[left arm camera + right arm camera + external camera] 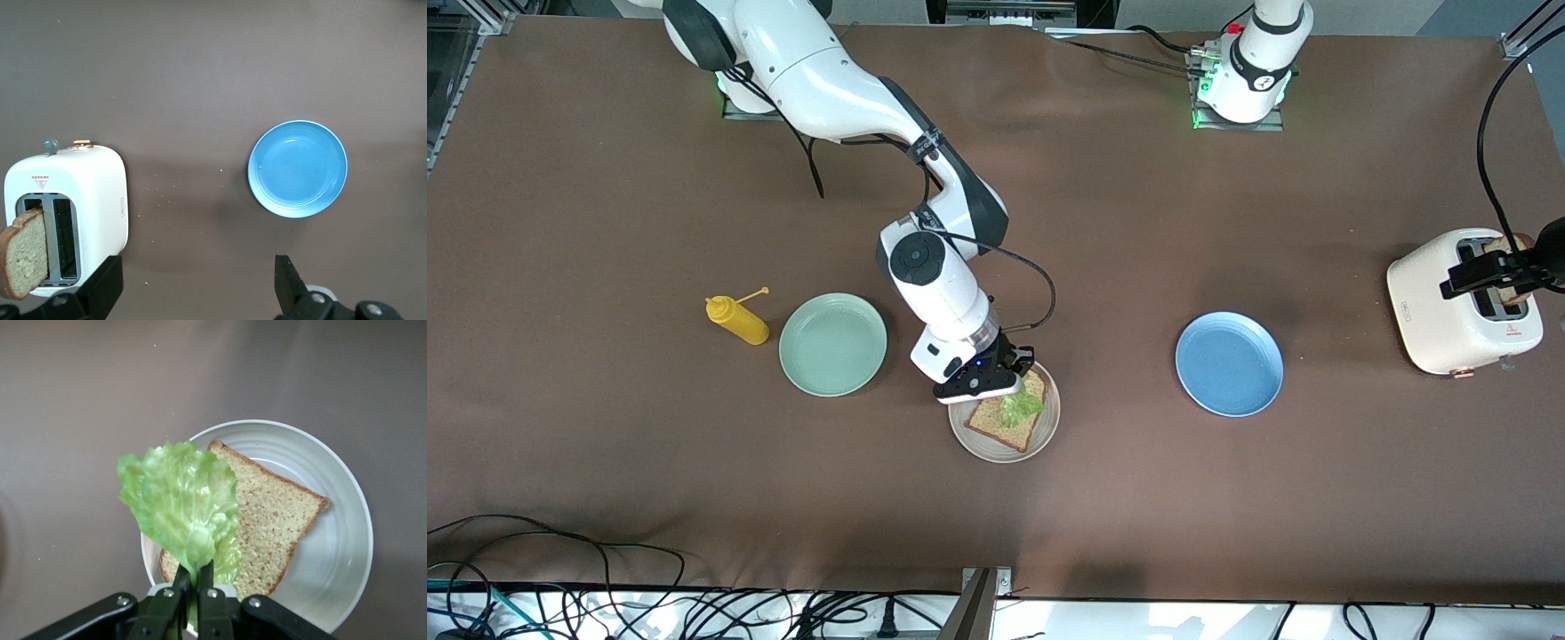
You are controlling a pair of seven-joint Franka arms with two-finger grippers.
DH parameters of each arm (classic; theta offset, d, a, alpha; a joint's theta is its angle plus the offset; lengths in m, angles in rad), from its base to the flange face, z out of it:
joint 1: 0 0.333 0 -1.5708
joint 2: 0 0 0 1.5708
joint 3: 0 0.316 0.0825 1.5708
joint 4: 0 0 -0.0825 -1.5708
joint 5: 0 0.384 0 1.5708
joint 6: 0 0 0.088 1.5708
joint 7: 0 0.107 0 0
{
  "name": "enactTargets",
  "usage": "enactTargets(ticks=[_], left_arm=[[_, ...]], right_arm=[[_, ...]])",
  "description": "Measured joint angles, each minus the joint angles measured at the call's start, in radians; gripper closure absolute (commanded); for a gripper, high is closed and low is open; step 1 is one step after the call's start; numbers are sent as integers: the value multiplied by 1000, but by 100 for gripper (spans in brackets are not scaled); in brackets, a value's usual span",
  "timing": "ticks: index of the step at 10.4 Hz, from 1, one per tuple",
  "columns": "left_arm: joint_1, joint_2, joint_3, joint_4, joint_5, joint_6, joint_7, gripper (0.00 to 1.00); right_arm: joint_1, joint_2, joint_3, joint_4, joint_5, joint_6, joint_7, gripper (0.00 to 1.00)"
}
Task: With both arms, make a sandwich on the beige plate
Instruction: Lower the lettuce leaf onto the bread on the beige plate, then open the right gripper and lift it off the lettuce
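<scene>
The beige plate [1047,427] lies mid-table with one slice of brown bread [1005,425] flat on it. My right gripper [1021,384] hangs low over the plate's edge, shut on the stem of a crinkled green lettuce leaf [1021,406]. In the right wrist view the lettuce leaf [180,500] dangles from my right gripper [197,577], partly over the bread [273,520] and partly past the plate's rim [347,520]. My left gripper [1489,274] is up in the air by the toaster, open and holding nothing; its fingers [101,287] straddle bare table.
A white toaster [1449,311] at the left arm's end of the table has a bread slice [25,253] sticking out of one slot. A blue plate [1229,363] lies between it and the beige plate. A mint green plate [833,343] and a yellow squeeze bottle [738,320] lie toward the right arm's end.
</scene>
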Motion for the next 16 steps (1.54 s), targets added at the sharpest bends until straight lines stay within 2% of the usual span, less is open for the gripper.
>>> enactTargets(ticks=[1, 2, 5, 10, 11, 16], left_arm=[[0, 0, 0, 0, 0, 0, 0, 0], [0, 0, 0, 0, 0, 0, 0, 0], [0, 0, 0, 0, 0, 0, 0, 0], [0, 1, 0, -2, 0, 0, 0, 0], [0, 1, -1, -2, 0, 0, 0, 0], [-2, 0, -4, 2, 0, 0, 0, 0]], right_arm=[[0, 3, 0, 0, 0, 1, 0, 82], [0, 8, -1, 0, 0, 6, 0, 78], [6, 44, -1, 0, 0, 90, 0, 54], [12, 57, -3, 0, 0, 109, 0, 18], [12, 57, -3, 0, 0, 109, -2, 0], [13, 43, -11, -19, 0, 108, -13, 0]])
